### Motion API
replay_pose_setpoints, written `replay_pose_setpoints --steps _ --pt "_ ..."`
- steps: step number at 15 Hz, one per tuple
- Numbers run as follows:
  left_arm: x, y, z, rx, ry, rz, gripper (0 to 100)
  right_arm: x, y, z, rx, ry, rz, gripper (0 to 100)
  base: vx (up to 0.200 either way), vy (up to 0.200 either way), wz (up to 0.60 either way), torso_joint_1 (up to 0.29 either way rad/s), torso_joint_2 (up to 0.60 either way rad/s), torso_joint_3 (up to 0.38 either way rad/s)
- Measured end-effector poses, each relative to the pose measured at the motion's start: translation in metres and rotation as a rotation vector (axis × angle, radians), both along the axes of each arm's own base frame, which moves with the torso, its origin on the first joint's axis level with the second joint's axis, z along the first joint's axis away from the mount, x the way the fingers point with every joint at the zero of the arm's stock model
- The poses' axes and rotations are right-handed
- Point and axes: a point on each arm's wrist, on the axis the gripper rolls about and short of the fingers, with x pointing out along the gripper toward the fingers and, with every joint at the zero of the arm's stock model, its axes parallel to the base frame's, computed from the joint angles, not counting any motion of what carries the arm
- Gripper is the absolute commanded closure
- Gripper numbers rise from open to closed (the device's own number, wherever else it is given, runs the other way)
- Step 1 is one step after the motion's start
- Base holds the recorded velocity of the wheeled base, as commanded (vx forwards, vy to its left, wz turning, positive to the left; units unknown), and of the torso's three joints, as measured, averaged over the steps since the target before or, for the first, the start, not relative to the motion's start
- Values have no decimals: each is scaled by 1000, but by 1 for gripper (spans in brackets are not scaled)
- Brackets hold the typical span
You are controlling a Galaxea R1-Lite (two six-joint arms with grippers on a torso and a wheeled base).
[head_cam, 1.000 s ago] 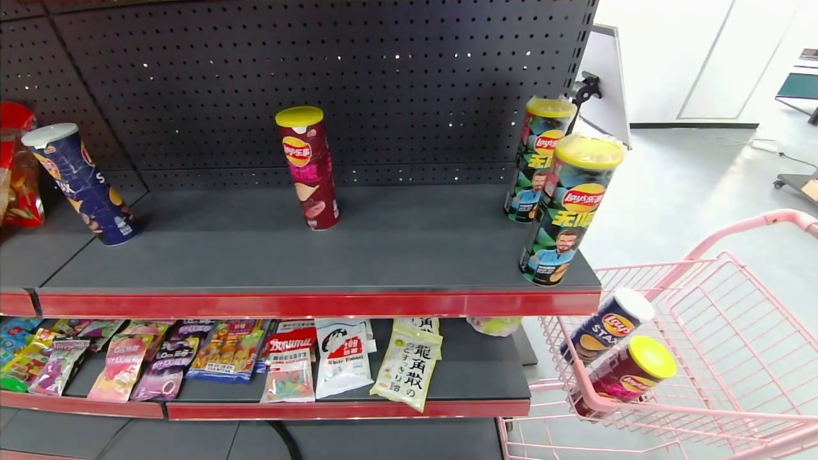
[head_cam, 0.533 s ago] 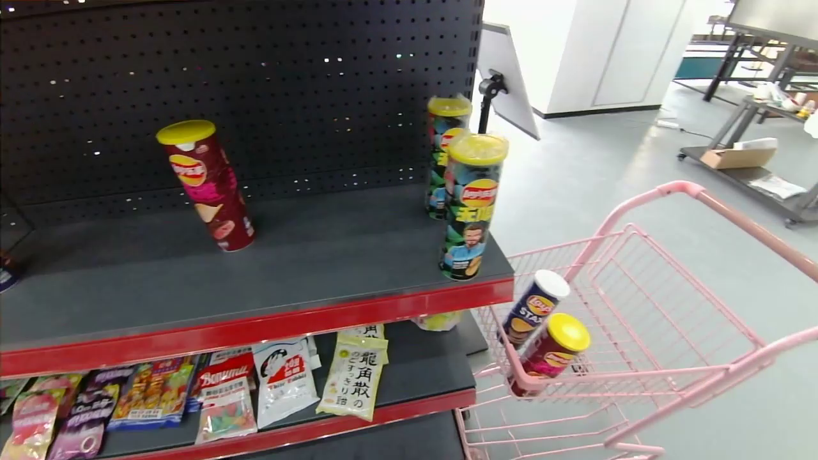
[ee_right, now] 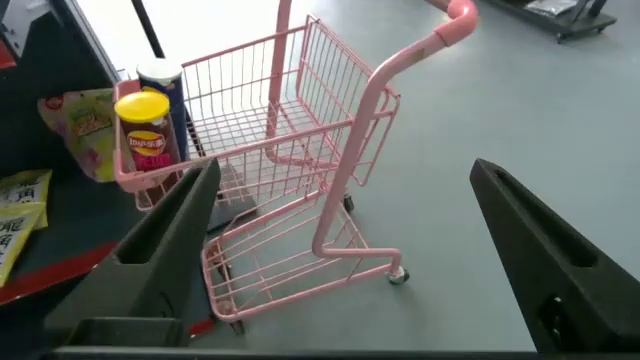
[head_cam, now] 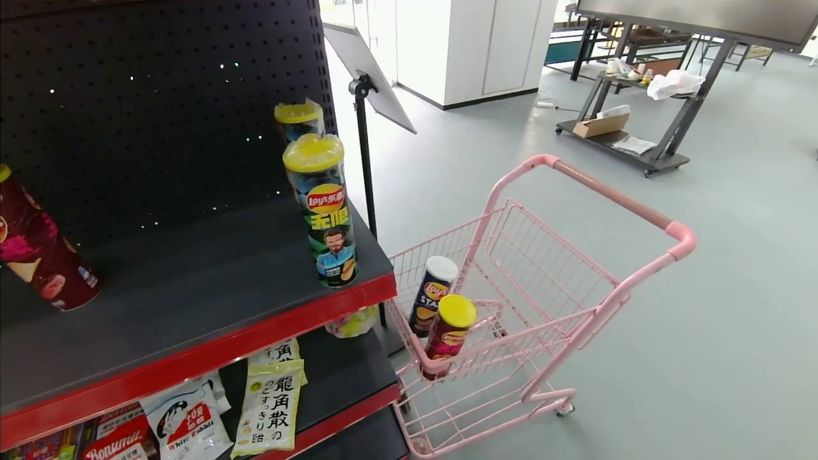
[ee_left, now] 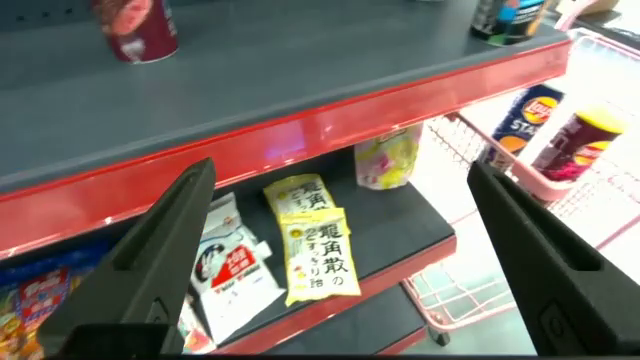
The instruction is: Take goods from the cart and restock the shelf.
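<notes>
**A:** Where are the goods at this moment?

**B:** They are in the pink wire shopping cart (head_cam: 607,192), which stands on the smooth grey floor just beside the end of the shelf. Two round cardboard tubes lean together in its small raised compartment, at the end nearest the shelf. One is a dark blue tube with a white plastic lid (head_cam: 433,297). The other, touching it, is a maroon tube with a yellow lid (head_cam: 450,327).

**A:** And the shelf itself?

**B:** It is a flat dark grey metal shelf board (head_cam: 192,281) with a glossy red front strip and a black perforated back panel (head_cam: 160,115). A green-and-black tube with a yellow lid (head_cam: 324,217) stands near the cart-side end, and a second tube of the same kind (head_cam: 299,121) is behind it. Well apart, at the other side, stands another maroon tube (head_cam: 38,255).

**A:** What do the wrist cameras add?

**B:** The left wrist view looks under the board. Flat plastic bags lie on the lower shelf, among them a pale yellow bag (ee_left: 318,255) and a crumpled pale green pouch (ee_left: 388,160). The right wrist view gives the cart's lower wire rack (ee_right: 290,265) and a small wheel (ee_right: 398,275).

**A:** And the tools?

**B:** The left tool (ee_left: 340,175) has its two dark matte fingers spread wide, with nothing between them, and it faces the lower shelf. The right tool (ee_right: 345,170) is equally wide and empty, above the floor beside the cart.
</notes>
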Motion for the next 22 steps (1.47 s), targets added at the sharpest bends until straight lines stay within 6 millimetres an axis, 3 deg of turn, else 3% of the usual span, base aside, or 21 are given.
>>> replay_pose_setpoints --steps 12,22 --pt "0 0 0 0 0 0 0 0 0 0 7 0 0 0 0 0 0 -137 327 189" --pt "0 0 0 0 0 0 0 0 0 0 1 0 -1 0 0 0 0 -190 531 337"
